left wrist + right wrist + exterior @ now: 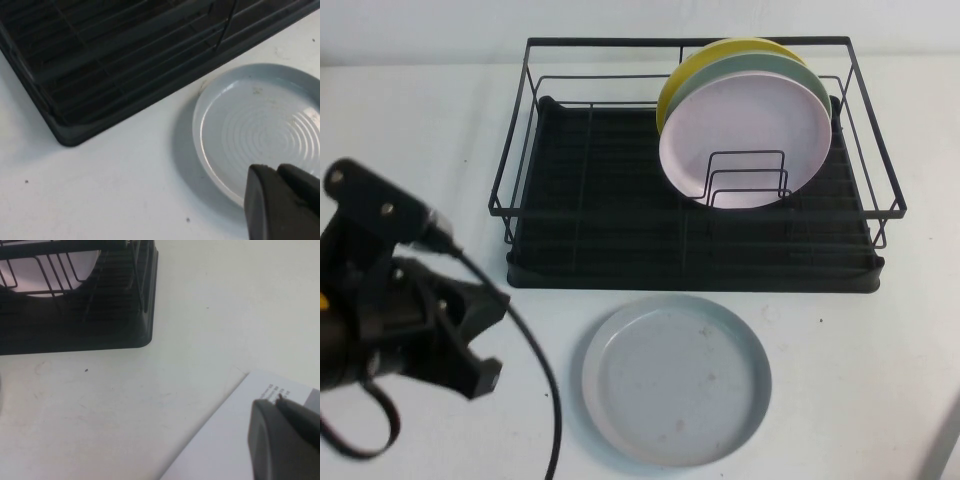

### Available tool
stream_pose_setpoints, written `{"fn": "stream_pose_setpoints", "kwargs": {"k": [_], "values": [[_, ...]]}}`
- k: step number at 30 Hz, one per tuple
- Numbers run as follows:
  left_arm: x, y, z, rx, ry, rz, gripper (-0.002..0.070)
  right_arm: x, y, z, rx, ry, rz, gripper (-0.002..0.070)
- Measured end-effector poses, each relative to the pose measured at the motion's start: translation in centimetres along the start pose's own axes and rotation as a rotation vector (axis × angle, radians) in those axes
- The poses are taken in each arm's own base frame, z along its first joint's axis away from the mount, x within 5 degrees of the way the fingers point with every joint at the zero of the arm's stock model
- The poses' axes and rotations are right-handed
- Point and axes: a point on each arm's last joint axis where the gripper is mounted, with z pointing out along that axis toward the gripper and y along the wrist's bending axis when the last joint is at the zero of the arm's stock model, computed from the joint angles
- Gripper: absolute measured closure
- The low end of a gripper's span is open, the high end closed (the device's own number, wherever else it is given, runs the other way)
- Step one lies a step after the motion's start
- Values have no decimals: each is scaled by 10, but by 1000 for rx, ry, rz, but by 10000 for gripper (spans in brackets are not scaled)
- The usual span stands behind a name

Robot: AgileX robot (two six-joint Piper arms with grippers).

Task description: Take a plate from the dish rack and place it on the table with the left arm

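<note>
The pale grey-blue plate (677, 378) lies flat on the white table (840, 350), just in front of the black dish rack (600, 200). My left gripper (480, 370) is on the left side of the table, to the left of the plate and clear of it. In the left wrist view the gripper (278, 172) has its fingers together with nothing between them, above the plate's (260, 125) near rim, with the rack's corner (125, 55) beyond. My right gripper (277, 401) is shut and empty over a white sheet.
A pink plate (745, 135), a green plate (790, 70) and a yellow plate (720, 55) stand upright in the rack's right half. A black cable (545, 380) trails between my left arm and the plate. A white printed sheet (225, 440) lies right of the rack (115, 305).
</note>
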Motion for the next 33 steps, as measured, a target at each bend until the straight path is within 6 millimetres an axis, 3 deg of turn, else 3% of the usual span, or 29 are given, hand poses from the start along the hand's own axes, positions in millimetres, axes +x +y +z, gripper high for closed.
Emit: {"fn": "stream_pose_setpoints", "kwargs": {"k": [6, 13, 18, 27, 33], "values": [[44, -20, -19, 29, 40, -20, 675, 0, 0, 0, -1, 0, 2, 694], [60, -28, -43, 9, 96, -34, 675, 0, 0, 0, -3, 0, 7, 694], [78, -24, -58, -119, 138, -107, 676, 0, 0, 0, -3, 0, 7, 694], [128, -24, -43, -327, -267, -56, 676, 0, 1, 0, -8, 0, 21, 694], [169, -24, -30, -422, -370, -136, 676, 0, 1, 0, -9, 0, 25, 694]]}}
